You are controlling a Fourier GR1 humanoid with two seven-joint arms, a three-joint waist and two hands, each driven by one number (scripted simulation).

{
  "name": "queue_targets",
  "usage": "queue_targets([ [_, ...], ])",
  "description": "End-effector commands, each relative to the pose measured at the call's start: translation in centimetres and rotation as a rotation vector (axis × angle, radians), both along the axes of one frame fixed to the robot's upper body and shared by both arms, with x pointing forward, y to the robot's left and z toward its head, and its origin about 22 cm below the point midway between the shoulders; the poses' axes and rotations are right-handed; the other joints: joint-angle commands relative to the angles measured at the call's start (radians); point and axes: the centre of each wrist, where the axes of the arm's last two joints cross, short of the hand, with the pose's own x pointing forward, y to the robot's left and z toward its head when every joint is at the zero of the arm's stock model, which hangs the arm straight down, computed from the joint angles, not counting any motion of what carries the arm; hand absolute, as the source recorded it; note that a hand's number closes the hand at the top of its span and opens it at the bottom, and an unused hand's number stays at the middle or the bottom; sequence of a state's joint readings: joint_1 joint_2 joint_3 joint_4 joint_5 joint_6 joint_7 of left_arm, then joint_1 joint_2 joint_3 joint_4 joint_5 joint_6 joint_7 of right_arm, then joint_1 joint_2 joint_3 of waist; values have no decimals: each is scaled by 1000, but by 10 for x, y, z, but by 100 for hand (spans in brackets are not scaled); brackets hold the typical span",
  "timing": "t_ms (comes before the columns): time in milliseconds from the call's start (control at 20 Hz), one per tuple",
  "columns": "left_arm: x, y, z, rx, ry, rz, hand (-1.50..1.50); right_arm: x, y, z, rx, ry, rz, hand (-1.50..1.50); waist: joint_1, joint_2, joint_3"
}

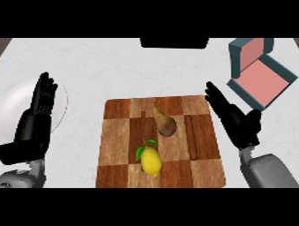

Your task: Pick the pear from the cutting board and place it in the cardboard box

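You have a pale, marbled table (113,66) filling the view, with wood floor showing at its far corners. Centre, near you: a wooden cutting board (119,150) in a checker pattern, long side running away from you. To the far right of it sits the cardboard box (262,79), lid flung open, teal-grey outside and salmon-pink inside, well apart from the board's right rear corner. On the left, a white plate (15,103) lies partly behind your left forearm. Your left hand (33,128) rests at the left edge of the view over that plate, fingers (45,90) straight and close together pointing away from you, thumb out to the side, holding nothing. Your right hand (239,123) hangs just beside the board's right edge, between board and box, fingers (217,99) straight and close together, angled toward the far left, thumb raised, also holding nothing. The pear (165,123), brownish, lies on the board's middle, narrow end pointing away from you, clear of both hands. Just nearer you on the board lies a yellow lemon (151,160) with green leaves, close to the pear; whether they touch you can't tell. A dark shape (174,42) sits at the table's far edge.
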State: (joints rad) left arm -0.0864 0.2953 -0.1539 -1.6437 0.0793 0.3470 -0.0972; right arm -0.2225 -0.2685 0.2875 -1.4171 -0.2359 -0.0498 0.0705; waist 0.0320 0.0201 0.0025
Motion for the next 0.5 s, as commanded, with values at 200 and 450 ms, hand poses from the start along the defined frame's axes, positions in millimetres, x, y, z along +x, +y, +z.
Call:
queue_targets([
  [200,-5,42,-37,245,244,-15,0,15,-63,54,-185,-466,62,-150,-65,-15,-1],
  [450,-9,26,-50,251,348,-114,0,9,-113,32,-380,-592,-346,-150,-65,-11,-1],
])
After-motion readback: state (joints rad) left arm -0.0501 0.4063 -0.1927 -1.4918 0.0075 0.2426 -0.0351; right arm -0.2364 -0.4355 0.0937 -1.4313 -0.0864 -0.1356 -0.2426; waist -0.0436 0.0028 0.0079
